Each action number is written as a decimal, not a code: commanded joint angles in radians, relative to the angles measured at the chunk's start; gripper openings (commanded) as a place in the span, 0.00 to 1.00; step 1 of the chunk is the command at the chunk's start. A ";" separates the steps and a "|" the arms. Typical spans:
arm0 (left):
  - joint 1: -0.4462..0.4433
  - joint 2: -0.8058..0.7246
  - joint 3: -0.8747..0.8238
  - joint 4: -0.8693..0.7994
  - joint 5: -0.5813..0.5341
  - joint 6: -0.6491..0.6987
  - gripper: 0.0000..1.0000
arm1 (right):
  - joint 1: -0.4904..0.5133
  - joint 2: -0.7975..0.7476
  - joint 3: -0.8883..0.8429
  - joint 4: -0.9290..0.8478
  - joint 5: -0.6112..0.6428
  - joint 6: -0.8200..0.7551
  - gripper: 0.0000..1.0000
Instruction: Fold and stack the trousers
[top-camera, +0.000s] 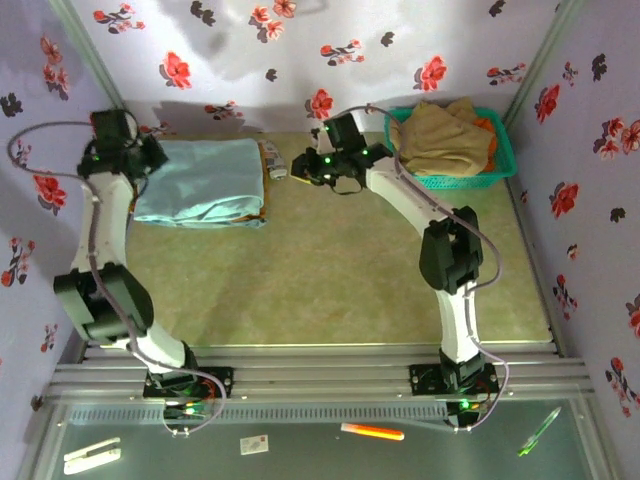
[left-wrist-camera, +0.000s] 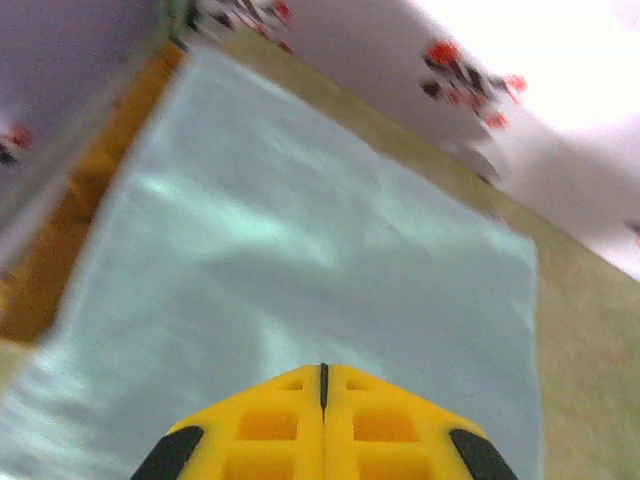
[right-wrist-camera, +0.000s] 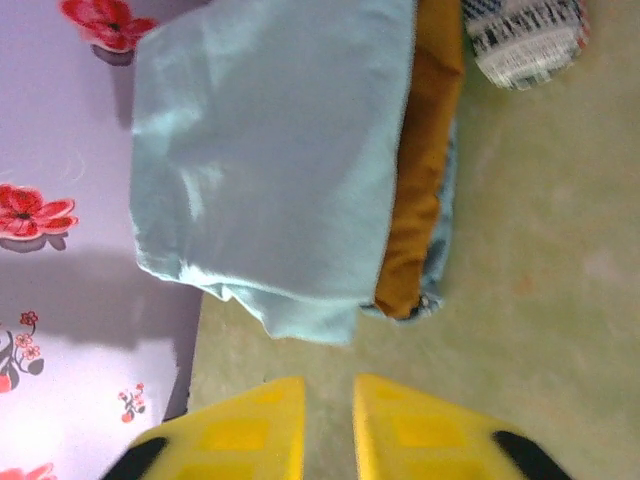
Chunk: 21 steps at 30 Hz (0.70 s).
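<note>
The pale aqua trousers (top-camera: 203, 180) lie folded in a flat rectangle at the back left, on top of a mustard-brown garment (right-wrist-camera: 420, 180) whose edge sticks out on the right side. My left gripper (top-camera: 155, 158) hovers over the trousers' (left-wrist-camera: 300, 250) left end, its yellow fingers (left-wrist-camera: 323, 372) shut with nothing between them. My right gripper (top-camera: 308, 168) is just right of the stack, over bare table. Its fingertips (right-wrist-camera: 328, 400) stand slightly apart and empty, short of the trousers' (right-wrist-camera: 280, 150) loose corner.
A teal basket (top-camera: 505, 150) at the back right holds a tan beige garment (top-camera: 440, 135). A small patterned roll (right-wrist-camera: 525, 40) lies beside the stack. Floral walls close in the back and both sides. The olive table (top-camera: 330, 280) stretches toward the arm bases.
</note>
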 joint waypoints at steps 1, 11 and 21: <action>-0.021 0.004 -0.196 0.180 -0.041 -0.113 0.00 | -0.007 -0.067 -0.131 0.109 0.012 0.003 0.12; 0.002 0.300 -0.101 0.236 -0.009 -0.092 0.00 | -0.088 -0.287 -0.447 0.193 -0.009 0.037 0.01; -0.219 -0.133 -0.417 0.288 -0.062 -0.159 0.00 | -0.116 -0.523 -0.608 0.134 0.093 -0.001 0.31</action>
